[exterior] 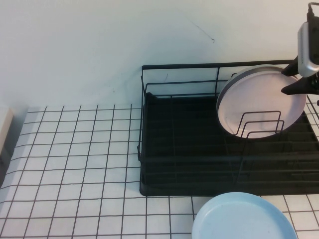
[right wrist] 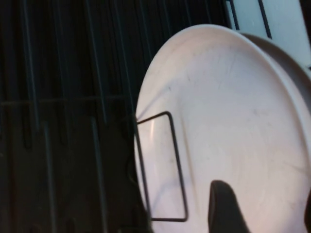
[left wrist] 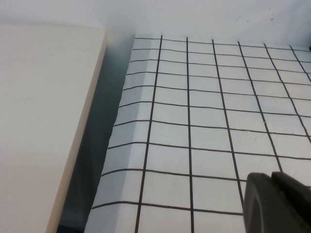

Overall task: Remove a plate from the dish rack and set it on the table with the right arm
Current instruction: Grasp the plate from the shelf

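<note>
The pale pink plate leans upright among the wire dividers at the back right of the black dish rack. My right gripper has closed partway at the plate's upper right rim, its two black fingers still apart. In the right wrist view the plate fills the right part of the picture, and the right gripper has one finger in front of the plate's face and the other at the picture's edge. My left gripper is shut and empty over the grid-patterned table, away from the rack.
A light blue plate lies on the table just in front of the rack. A grey rim shows right behind the pink plate. A pale beige board lies past the table's left edge.
</note>
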Controlling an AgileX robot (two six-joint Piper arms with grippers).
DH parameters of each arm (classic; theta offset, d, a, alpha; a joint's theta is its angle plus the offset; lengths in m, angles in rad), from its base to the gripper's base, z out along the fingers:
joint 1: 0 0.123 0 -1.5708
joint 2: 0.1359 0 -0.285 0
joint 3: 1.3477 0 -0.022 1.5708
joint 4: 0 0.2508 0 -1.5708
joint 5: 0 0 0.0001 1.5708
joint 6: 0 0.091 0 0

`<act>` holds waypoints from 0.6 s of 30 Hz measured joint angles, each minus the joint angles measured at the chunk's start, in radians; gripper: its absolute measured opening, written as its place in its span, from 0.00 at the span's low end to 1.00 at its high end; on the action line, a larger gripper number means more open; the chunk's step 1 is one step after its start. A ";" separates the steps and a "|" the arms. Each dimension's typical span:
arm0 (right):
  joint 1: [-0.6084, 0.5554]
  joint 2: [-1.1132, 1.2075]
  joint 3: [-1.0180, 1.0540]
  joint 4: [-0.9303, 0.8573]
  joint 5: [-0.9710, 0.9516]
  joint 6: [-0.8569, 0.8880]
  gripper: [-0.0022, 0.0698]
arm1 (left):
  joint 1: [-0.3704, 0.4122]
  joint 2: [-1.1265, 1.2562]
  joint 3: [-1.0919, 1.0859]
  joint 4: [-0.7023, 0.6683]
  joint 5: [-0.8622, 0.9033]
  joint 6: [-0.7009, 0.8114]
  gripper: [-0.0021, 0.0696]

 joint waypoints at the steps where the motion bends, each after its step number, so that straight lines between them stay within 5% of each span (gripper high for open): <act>1: 0.000 0.000 0.000 0.000 -0.005 -0.016 0.50 | 0.000 0.000 0.000 0.000 0.000 0.000 0.02; 18: 0.000 0.031 0.000 0.060 -0.113 -0.058 0.50 | 0.000 0.000 0.000 0.000 -0.002 0.000 0.02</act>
